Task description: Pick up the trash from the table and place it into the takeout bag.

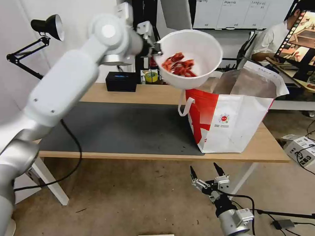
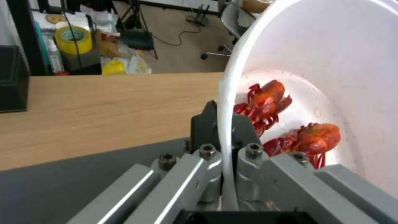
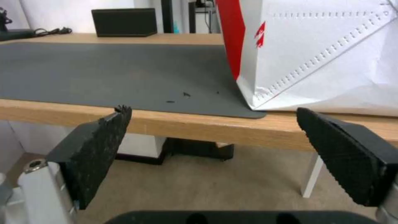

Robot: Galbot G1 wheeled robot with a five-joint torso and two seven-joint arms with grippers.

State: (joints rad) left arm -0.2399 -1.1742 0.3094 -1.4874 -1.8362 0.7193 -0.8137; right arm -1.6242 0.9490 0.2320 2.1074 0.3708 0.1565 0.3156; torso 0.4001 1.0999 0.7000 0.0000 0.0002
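Left gripper (image 1: 156, 51) is raised above the table (image 1: 141, 94), clamped on the rim of the bowl (image 1: 201, 52). In the left wrist view the rim (image 2: 227, 130) runs between the two fingers (image 2: 207, 130), one inside the bowl, one outside. The bowl is tilted, its mouth facing the head camera, red crayfish (image 1: 179, 64) lying on its lower inside wall. It hangs in the air over the left edge of the bag (image 1: 233, 117) opening, its lower side near the bag top; contact cannot be told.

The bag stands upright at the right end of the table, partly on the mat (image 1: 122, 129), top open with foil lining (image 1: 248, 83) showing, one white handle (image 1: 184, 107) hanging on its left side.

Right gripper (image 1: 209, 174) sits low in front of the table edge, below the bag, fingers spread wide, holding nothing. The right wrist view shows both black pads (image 3: 97, 149) apart, with the table edge and the bag's lower corner (image 3: 253, 105) beyond them.

A black box (image 1: 121, 81) sits at the back of the table, well apart from the bowl. A few dark crumbs (image 3: 184, 94) lie on the mat near the bag.
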